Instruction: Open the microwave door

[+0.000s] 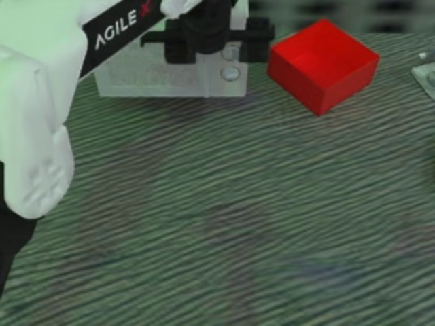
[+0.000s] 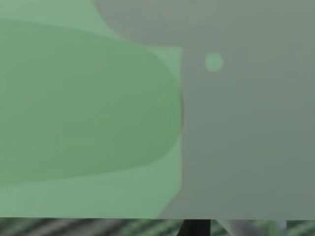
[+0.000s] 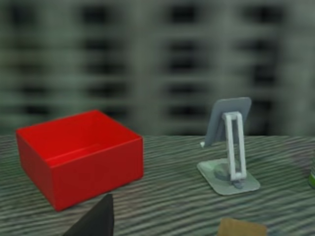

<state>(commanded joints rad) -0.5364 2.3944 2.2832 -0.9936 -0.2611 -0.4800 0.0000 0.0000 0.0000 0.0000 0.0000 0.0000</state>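
Note:
The microwave (image 1: pixel 156 75) is a pale box at the table's back left, with two round knobs (image 1: pixel 231 72) on its front panel. My left arm reaches over it, and my left gripper (image 1: pixel 219 42) hangs open right above the front, its black fingers (image 1: pixel 181 46) spread either side of the strip between the door and the knob panel. Most of the door is in view, only the strip near its handle side is hidden under the gripper. The left wrist view is filled by pale grey and green surfaces very close up, with a black fingertip (image 2: pixel 194 228) at the edge. My right gripper (image 3: pixel 96 221) is out of the top view.
An open red cube box (image 1: pixel 323 62) stands just right of the microwave, also seen as the red box (image 3: pixel 81 155). A grey phone stand (image 3: pixel 229 147) is at the table's far right (image 1: pixel 426 76). A brown object (image 3: pixel 241 228) lies near the right gripper.

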